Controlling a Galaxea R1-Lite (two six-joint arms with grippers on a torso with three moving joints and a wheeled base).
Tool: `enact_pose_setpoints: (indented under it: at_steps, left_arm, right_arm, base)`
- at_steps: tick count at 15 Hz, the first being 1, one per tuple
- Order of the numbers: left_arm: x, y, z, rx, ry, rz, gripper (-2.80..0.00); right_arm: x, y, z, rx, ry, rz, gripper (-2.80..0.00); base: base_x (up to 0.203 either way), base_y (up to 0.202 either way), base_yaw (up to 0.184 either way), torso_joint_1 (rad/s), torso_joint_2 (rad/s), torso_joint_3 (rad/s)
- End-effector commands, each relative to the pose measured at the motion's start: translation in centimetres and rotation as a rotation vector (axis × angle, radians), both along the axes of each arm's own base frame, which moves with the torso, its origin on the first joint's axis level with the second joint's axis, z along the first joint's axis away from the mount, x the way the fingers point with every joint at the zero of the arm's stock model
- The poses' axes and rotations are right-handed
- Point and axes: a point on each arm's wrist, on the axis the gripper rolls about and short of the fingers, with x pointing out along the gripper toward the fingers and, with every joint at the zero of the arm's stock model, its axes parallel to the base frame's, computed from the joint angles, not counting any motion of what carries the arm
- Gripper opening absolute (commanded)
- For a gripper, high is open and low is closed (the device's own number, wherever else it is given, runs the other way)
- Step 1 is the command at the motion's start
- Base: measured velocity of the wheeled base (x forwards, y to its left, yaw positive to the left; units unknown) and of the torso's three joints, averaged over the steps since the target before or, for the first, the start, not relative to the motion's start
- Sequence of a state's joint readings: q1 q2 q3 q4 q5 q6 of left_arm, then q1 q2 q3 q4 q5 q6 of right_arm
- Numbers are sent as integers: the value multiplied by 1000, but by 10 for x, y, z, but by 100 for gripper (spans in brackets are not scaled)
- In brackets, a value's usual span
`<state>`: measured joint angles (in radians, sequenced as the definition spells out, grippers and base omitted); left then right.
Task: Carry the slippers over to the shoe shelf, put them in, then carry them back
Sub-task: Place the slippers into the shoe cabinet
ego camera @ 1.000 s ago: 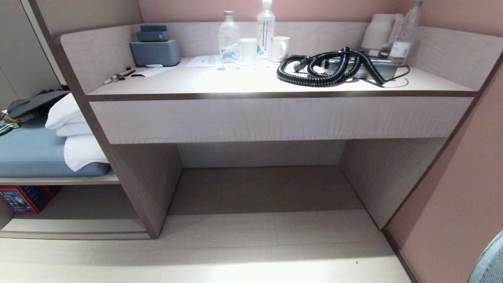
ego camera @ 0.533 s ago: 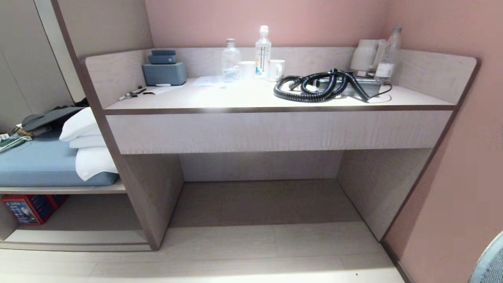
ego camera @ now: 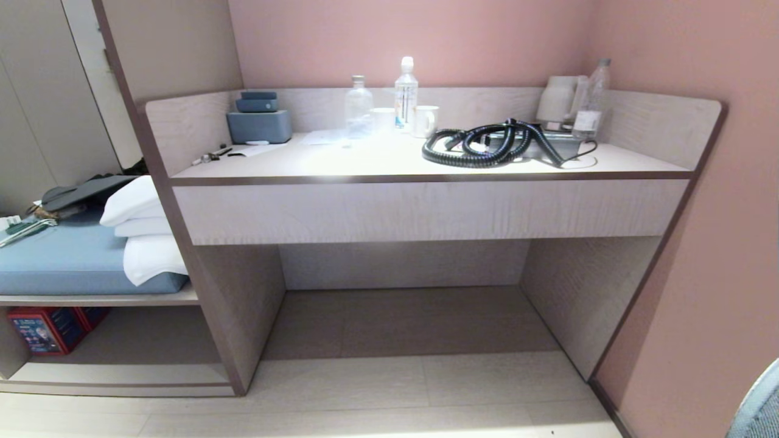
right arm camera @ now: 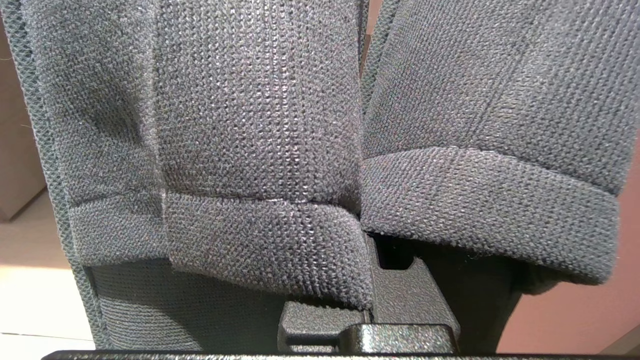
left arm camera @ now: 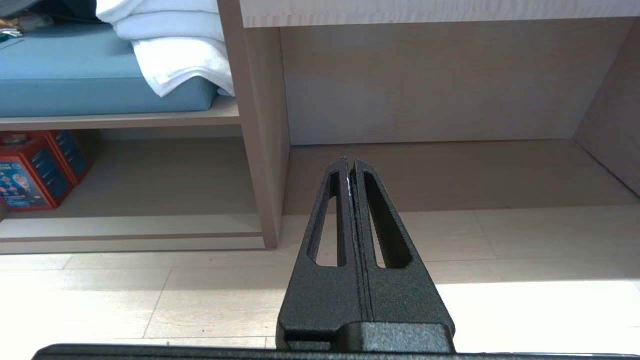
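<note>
The slippers (right arm camera: 260, 150) fill the right wrist view: two dark grey knitted straps side by side, their folded hems draped down over the right gripper (right arm camera: 372, 280), whose fingers are almost wholly covered by the fabric. Its jaws are closed tight with the slippers hanging on them, and pale floor and a pink wall show only at the edges of that view. Only an edge of the slippers, and nothing of this gripper, appears in the head view.

The shoe shelf (ego camera: 115, 340) lies low at the left of the head view, an open-front cubby under the blue seat cushion (ego camera: 67, 261). A red and blue box (ego camera: 39, 331) stands at its far left end. Folded white towels (ego camera: 146, 231) are stacked on the cushion against the upright wooden panel that divides the bench from the desk (ego camera: 426, 210).

The left gripper (left arm camera: 351, 170) points just right of that panel's foot, above the pale floor (left arm camera: 500, 240); its jaws are pressed together with nothing between them. The shoe shelf (left arm camera: 150, 185) shows beyond it to one side, and the desk's open recess to the other.

On the desk top stand three clear bottles (ego camera: 406, 91), two white mugs (ego camera: 425, 120), a coiled black hose (ego camera: 487, 146), a white kettle (ego camera: 557, 100) and a grey-blue box (ego camera: 260, 125).
</note>
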<state>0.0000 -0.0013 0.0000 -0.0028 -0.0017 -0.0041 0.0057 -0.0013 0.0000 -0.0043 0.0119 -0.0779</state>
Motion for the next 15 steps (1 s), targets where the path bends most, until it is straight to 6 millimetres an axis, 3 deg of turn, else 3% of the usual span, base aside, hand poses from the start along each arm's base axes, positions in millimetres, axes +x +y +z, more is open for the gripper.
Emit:
enact_pose_setpoints:
  at_steps: [1,6,15]
  left_arm:
    - [0,0,0,-1,1,0,-280]
    - [0,0,0,-1,1,0,-280]
    - [0,0,0,-1,1,0,-280]
  right_arm:
    - [0,0,0,0,-1,0,-280]
    - [0,0,0,-2,-1,1,-280]
    - [0,0,0,-2,-1,1,-280]
  base:
    - [0,0,0,0,0,0]
    - [0,39,2,-1,-1,1]
    - [0,196,-1,1,3,5]
